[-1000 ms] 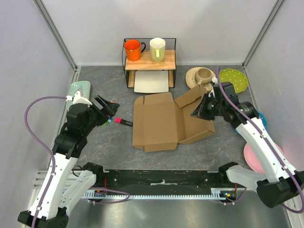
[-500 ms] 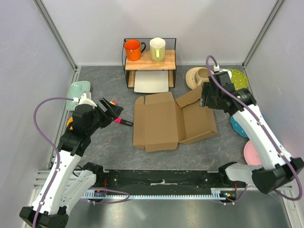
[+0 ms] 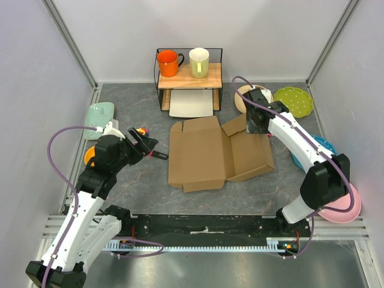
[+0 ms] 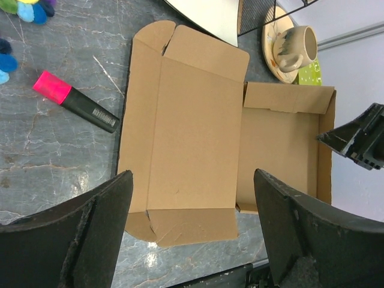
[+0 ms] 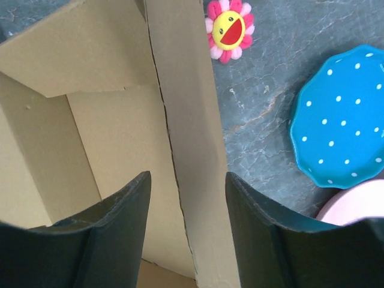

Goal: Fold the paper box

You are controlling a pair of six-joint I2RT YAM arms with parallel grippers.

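1. The paper box [image 3: 207, 157] lies opened out in the middle of the counter [image 3: 144, 180], between both arms, its long axis running left to right.
2. My right tool [image 5: 187, 240] is nearer. It hangs spread right over the box's right-hand flap [image 5: 186, 120], pinching nothing.
3. My left tool [image 4: 192, 180] is spread wide too, off the box's left edge, near a marker [image 4: 77, 102].

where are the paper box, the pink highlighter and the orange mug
paper box [image 3: 201, 157], top external view, on its big flat panel
pink highlighter [image 4: 78, 103], left wrist view, on its black barrel near the cap
orange mug [image 3: 167, 63], top external view, on its body
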